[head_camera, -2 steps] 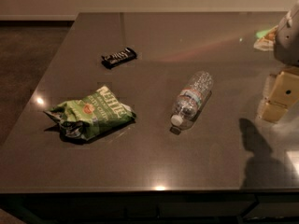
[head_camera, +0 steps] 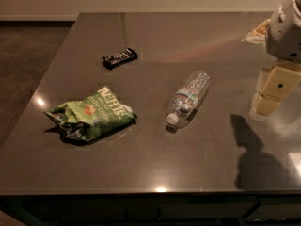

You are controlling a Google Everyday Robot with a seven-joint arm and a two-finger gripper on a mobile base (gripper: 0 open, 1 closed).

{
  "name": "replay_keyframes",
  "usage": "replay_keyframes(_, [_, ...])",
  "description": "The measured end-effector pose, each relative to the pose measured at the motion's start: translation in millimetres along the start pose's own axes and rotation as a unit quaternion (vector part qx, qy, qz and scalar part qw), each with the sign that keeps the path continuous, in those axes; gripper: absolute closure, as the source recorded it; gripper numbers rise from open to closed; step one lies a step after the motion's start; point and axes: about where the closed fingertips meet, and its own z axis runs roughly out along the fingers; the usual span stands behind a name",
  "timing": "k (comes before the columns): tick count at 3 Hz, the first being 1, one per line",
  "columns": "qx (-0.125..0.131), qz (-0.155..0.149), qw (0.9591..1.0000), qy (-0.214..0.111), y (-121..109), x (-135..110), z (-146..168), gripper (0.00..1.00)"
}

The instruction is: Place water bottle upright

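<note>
On bench [head_camera: 188,36], water bottle [head_camera: 188,98] lies flat, cap nearest — claw [head_camera: 267,102] hangs well right of it, fully open; best grip across ribbed body, then tip cap-up.

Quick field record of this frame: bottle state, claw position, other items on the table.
water bottle: lying on its side near the table's middle, white cap toward the near edge
claw: right of the bottle, over the table, apart from the bottle
green chip bag: left of the bottle, lying flat
dark wrapped bar: farther back, left of the bottle
table: dark, glossy top
task status: bottle not yet upright
</note>
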Motion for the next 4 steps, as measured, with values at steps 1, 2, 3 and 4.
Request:
replay_keyframes(1, [0.020,-0.058,0.9975,-0.033,-24.4,-22.2,11.4,0.00])
replay_keyframes(2, [0.037,-0.133,0.9884,-0.064,-42.4,-46.1,26.3,0.00])
replay_keyframes(3, [0.030,-0.219,0.9722,-0.078,-50.0,-64.8,45.4,0.00])
replay_keyframes(4, [0.006,-0.299,0.9511,-0.075,-50.0,-77.7,65.6,0.00])
